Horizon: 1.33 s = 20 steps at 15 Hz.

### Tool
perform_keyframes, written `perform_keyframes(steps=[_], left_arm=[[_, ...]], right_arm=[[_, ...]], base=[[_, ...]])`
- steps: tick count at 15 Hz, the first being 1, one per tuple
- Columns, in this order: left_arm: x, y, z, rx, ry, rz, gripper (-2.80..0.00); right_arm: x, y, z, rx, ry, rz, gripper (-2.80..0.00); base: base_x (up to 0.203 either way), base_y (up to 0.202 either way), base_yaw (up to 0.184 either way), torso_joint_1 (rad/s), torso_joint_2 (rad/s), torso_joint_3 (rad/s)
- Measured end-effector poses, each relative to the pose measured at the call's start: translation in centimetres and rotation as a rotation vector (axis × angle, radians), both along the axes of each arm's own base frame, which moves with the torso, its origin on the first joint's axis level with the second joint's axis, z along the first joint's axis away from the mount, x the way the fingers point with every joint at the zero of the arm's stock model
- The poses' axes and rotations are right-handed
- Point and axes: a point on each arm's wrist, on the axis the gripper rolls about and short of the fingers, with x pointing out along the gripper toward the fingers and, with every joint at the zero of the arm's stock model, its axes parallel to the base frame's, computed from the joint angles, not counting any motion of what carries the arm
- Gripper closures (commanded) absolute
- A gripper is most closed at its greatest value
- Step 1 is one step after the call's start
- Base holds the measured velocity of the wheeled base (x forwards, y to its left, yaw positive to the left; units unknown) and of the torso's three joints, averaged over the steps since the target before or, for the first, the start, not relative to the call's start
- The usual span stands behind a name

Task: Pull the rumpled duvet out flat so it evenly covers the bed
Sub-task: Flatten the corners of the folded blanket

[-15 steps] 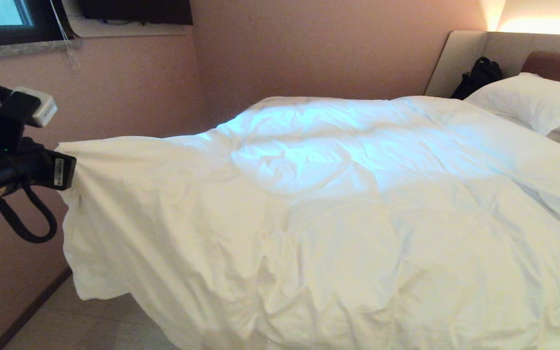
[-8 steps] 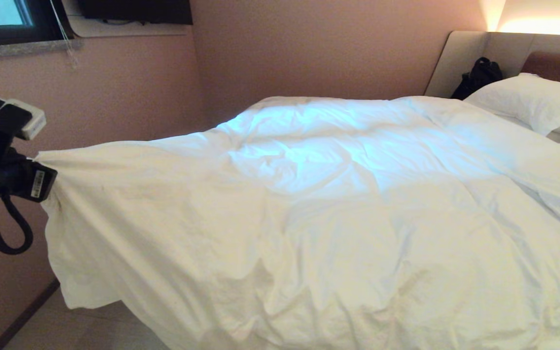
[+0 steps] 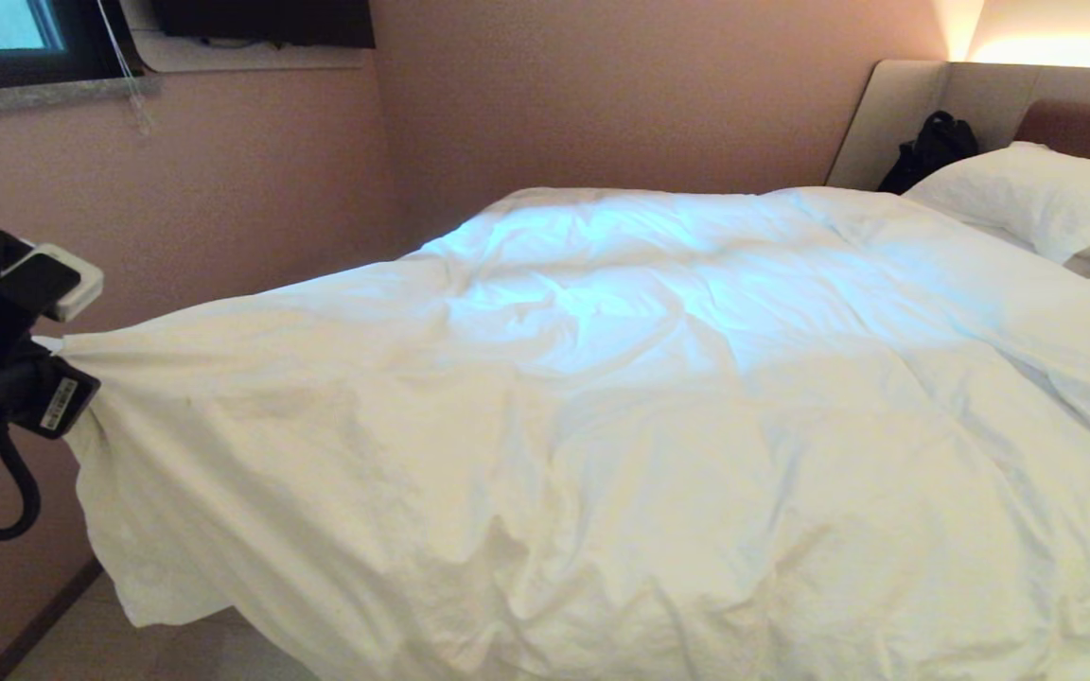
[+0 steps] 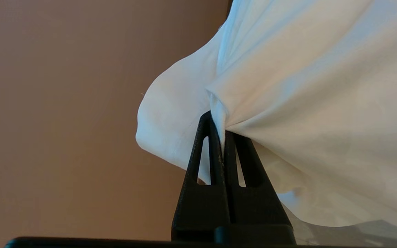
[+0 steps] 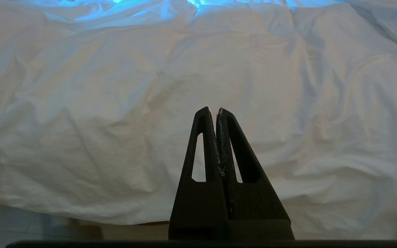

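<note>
Head view looks down across the bed (image 3: 895,113) toward the headboard. Left wrist view sits close behind pinched duvet (image 4: 305,103), facing the wall. Right wrist view faces the duvet's side; all share the duvet.

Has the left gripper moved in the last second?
Yes. The left gripper, clamped on the duvet, went left and down, away from the window sill.

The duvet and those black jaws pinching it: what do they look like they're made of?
The duvet looks like matte white woven cloth, probably cotton, over puffy filling: it creases finely and billows. The left gripper seems moulded matte black plastic, with a grainy surface and cut-out windows; its jaws are shut on a fold.
</note>
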Motion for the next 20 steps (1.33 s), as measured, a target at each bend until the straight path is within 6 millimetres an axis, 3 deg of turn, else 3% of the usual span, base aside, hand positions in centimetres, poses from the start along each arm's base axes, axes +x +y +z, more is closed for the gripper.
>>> perform_keyframes(steps=[8, 20], left_arm=[[0.9, 4.0, -0.1, 0.042, 0.027, 0.152, 0.00], [1.1, 4.5, -2.0, 0.065, 0.110, 0.140, 0.00]], right_arm=[[0.0, 0.0, 0.0, 0.000, 0.000, 0.000, 0.00], [0.0, 0.0, 0.0, 0.000, 0.000, 0.000, 0.00]], base=[[0.000, 0.000, 0.000, 0.000, 0.00, 0.000], [0.000, 0.000, 0.000, 0.000, 0.00, 0.000]])
